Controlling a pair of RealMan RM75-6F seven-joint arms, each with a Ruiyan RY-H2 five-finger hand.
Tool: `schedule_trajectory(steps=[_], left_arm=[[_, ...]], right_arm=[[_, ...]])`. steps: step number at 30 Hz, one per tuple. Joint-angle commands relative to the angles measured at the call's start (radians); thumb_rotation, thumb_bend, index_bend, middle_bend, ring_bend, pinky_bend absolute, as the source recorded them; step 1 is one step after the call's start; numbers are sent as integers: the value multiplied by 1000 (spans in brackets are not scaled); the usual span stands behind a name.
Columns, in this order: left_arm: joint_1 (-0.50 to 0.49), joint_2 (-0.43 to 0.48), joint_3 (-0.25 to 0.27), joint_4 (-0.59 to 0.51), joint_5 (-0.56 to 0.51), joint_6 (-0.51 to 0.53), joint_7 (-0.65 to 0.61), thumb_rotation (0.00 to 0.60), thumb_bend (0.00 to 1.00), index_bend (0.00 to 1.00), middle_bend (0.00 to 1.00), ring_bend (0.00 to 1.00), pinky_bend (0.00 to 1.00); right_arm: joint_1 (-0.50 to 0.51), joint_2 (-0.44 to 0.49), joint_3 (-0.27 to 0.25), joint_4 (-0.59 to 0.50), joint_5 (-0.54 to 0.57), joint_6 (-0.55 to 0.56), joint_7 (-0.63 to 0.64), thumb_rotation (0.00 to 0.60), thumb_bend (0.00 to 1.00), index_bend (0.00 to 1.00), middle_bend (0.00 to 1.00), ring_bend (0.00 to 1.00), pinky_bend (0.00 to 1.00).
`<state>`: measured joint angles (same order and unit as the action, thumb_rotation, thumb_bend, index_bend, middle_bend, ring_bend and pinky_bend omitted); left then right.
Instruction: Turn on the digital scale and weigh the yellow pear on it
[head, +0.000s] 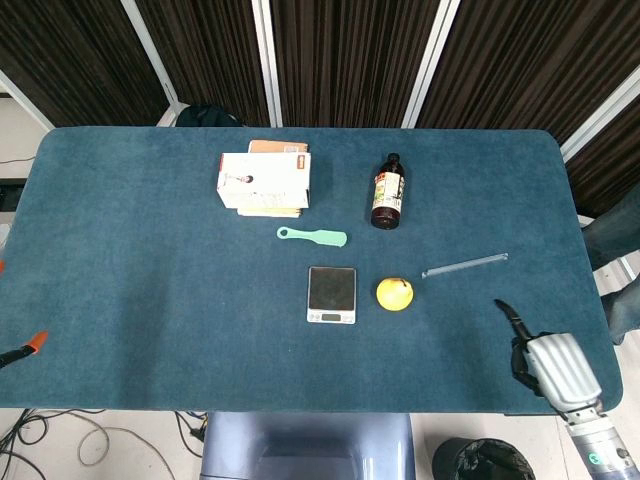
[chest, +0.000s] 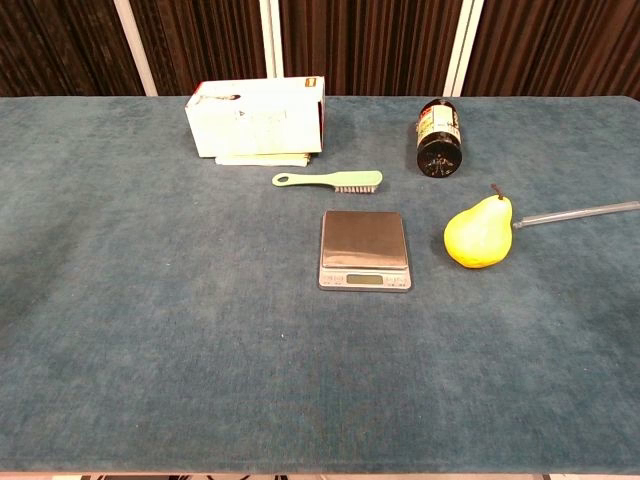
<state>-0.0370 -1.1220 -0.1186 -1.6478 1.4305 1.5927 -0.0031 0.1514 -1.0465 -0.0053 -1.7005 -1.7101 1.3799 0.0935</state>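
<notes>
The small silver digital scale (head: 331, 293) lies in the middle of the blue table, its display dark in the chest view (chest: 365, 248). Just to its right lies the yellow pear (head: 394, 293), apart from the scale, stem pointing away in the chest view (chest: 479, 235). My right hand (head: 548, 362) hovers over the table's front right corner, well right of the pear, holding nothing, with one dark finger reaching toward the table's middle. The chest view does not show it. My left hand shows only at the left edge of the head view.
A dark brown bottle (head: 387, 192) lies behind the pear. A white box (head: 264, 180) sits at the back left, a green brush (head: 312, 236) just behind the scale. A clear thin rod (head: 464, 265) lies right of the pear.
</notes>
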Motion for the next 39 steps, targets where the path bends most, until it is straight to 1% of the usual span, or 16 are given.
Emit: schedule_trajectory(steps=[1,4,6,12,14,18,20,26,28,33,37,39], left_arm=[[0,-1,-2,0,-5,-1,2,600,93,24,22,0,28],[-2,-3,-4,2,-6,-2,4,600,93,24,22,0,28],[-2,-4,-3,2,-7,-4,5,600,93,25,22,0,28],[-4,-3,-7,6,-23,-17,1,600,93,24,22,0,28],[-5,-2,-9,6,-29,-20,-2,600,93,24,22,0,28],[-6,-4,-11,8,-31,-20,1,600,94,24,22,0,28],[-6,-4,-11,8,-32,-22,1,600,94,24,22,0,28],[-7,-6,-14,9,-38,-24,3,600,94,24,22,0,28],[-8,-7,-14,9,-39,-25,6,600,94,25,22,0,28],[-10,-10,-15,9,-41,-27,9,600,94,24,22,0,28],[-11,-10,-16,10,-46,-32,9,600,94,24,22,0,28],[-12,-10,-15,10,-46,-35,8,600,94,24,22,0,28]], right_arm=[[70,48,-19,-76,-21,-119,-34,600,969,0,817,860,770],[111,52,-19,-138,2,-209,-97,600,969,0,817,862,770],[132,37,-17,-176,23,-260,-151,600,971,0,818,863,770],[174,-55,4,-267,115,-360,-329,600,975,0,826,869,770],[185,-85,13,-279,150,-379,-371,600,977,0,825,870,770],[215,-174,39,-283,250,-418,-524,600,979,0,827,872,770],[226,-208,51,-282,295,-424,-576,600,981,0,830,876,775],[268,-319,95,-288,490,-402,-779,600,995,0,833,892,786],[280,-344,105,-293,542,-385,-834,600,1000,0,835,894,786],[333,-431,125,-316,719,-313,-1031,600,1000,0,839,901,795],[367,-491,142,-338,822,-250,-1125,600,1000,0,840,903,795],[382,-518,150,-341,855,-222,-1159,600,1000,0,840,903,795]])
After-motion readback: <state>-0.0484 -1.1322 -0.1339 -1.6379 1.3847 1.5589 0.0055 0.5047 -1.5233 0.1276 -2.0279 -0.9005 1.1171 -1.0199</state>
